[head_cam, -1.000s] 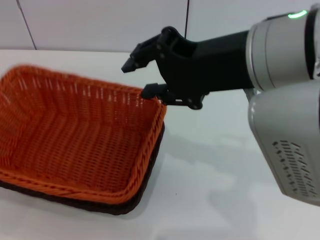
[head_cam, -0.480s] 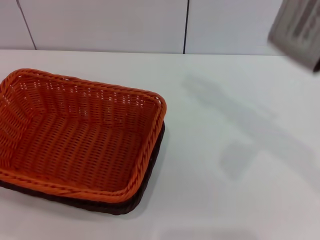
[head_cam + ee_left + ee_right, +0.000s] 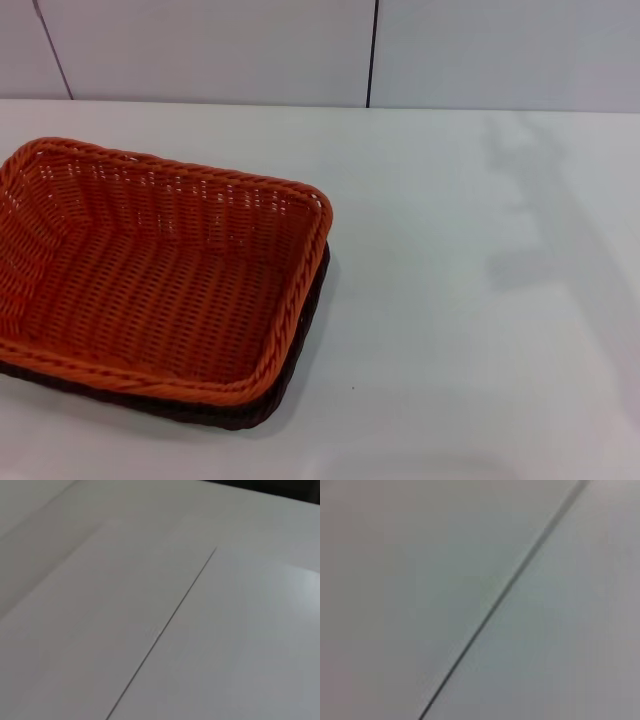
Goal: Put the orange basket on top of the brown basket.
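Task is being judged as done: the bright orange rectangular woven basket (image 3: 165,270) is sitting nested on top of the dark brown rectangular woven basket (image 3: 300,345), towards the robot's left on the white table (image 3: 480,330). Nothing is being left to do, apparently. Count: 1 orange basket, 1 brown basket. Neither gripper is being shown in any view, so finger state can't be told.

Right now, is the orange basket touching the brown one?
Touching. The head view shows the orange basket nested inside the brown basket, no gap at their rims.
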